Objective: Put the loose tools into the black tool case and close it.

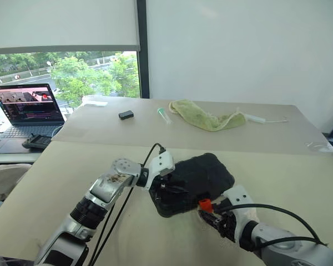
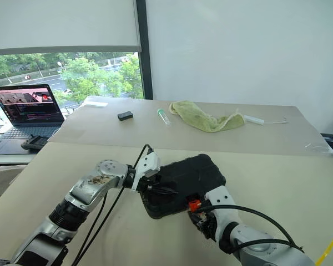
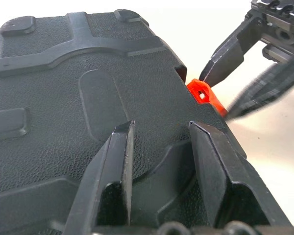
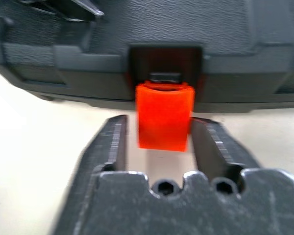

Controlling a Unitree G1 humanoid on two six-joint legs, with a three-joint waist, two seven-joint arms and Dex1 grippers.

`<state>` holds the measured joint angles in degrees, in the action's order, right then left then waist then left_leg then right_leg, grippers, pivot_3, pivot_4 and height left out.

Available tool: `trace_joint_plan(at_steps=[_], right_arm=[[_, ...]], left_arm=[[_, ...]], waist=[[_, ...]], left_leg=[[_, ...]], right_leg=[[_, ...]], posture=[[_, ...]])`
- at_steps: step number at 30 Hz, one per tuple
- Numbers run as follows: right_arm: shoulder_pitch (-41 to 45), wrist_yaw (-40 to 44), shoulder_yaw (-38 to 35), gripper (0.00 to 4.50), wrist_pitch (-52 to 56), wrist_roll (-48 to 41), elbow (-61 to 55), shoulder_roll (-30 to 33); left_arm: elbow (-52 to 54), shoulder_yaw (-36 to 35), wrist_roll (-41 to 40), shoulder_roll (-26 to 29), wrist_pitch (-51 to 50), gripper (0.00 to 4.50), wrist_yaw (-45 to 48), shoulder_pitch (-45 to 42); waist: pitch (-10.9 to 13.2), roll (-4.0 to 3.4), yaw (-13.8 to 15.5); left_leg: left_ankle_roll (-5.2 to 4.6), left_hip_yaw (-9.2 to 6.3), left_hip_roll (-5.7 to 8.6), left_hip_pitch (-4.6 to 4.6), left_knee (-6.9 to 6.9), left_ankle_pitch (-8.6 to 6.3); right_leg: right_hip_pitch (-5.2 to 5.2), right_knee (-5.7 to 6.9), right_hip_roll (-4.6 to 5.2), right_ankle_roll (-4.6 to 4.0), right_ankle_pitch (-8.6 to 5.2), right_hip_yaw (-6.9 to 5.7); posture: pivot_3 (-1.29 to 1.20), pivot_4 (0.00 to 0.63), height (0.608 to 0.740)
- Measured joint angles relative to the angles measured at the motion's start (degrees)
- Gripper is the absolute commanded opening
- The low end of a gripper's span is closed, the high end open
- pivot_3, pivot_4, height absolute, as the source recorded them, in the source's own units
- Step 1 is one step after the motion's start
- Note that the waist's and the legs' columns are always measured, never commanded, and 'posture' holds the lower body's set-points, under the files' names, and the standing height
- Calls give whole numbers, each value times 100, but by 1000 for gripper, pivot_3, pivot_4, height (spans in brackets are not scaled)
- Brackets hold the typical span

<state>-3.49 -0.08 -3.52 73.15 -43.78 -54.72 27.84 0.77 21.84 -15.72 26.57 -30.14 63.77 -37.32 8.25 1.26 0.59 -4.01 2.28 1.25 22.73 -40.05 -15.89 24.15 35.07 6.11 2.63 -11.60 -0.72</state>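
- The right claw point(image 4: 159, 137) sits at the front edge of the black tool case point(image 1: 202, 177), its two fingers spread to either side of the small orange latch point(image 4: 164, 115), flanking it without clearly pinching it.
- The left claw point(image 3: 161, 166) rests on the case's closed lid, fingers apart and lying flat on the textured plastic, seemingly holding it down.
- The case lies shut on the near worktop point(image 1: 55, 177), between the two arms; I'd say only the latching is left.
- To do it well: keep the lid pressed down so the halves stay mated, then push the latch squarely up and in until it seats, not from one side.
- Counted: one case, one latch, two claws. On the far worktop: one green cloth point(image 1: 202, 117), one small black box point(image 1: 126, 114). One laptop point(image 1: 28, 111) to the left.
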Motion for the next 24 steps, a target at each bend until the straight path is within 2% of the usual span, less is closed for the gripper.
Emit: trace_joint_plan(at_steps=[24], right_arm=[[-20,244,36,1160,-69,315,26,-82]], left_arm=[[-9,49,65,-43,-17,1916,-6,12]], waist=[[-4,0,3]], left_leg=[[-1,0,0,-2,-2,0]], right_leg=[[-2,2,0,1,-1,1]], posture=[[0,150,740]])
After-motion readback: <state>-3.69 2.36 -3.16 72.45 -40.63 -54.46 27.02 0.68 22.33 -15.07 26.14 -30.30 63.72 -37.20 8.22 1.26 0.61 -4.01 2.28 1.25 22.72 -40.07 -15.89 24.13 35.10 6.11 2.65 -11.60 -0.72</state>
